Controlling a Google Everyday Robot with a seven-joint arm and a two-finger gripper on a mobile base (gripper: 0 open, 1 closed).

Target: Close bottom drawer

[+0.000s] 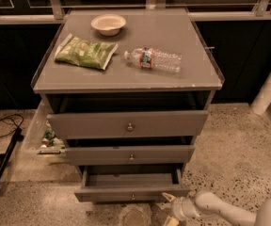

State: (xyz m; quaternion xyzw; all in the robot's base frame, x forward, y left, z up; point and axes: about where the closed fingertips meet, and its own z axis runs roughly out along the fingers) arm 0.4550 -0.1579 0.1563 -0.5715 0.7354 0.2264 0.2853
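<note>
The bottom drawer (126, 192) stood pulled partly out from the foot of the cabinet (126, 81), a strip of its bare inside showing. Its slim front panel ran left to right, and its way home ran straight back into the cabinet. The gripper (169, 210) lay low on the floor side of that panel, by its right end and right of the small knob (132, 197). It was apart; whether it touched the panel, I could not tell. A shove toward the cabinet seemed the likely need (off-centre, so the box might skew).

Nothing stood between panel and cabinet. The middle drawer (130, 154) and top drawer (128, 124) sat above, less far out. On the cabinet top lay a bowl (108, 24), a chip bag (85, 52) and a water bottle (153, 59).
</note>
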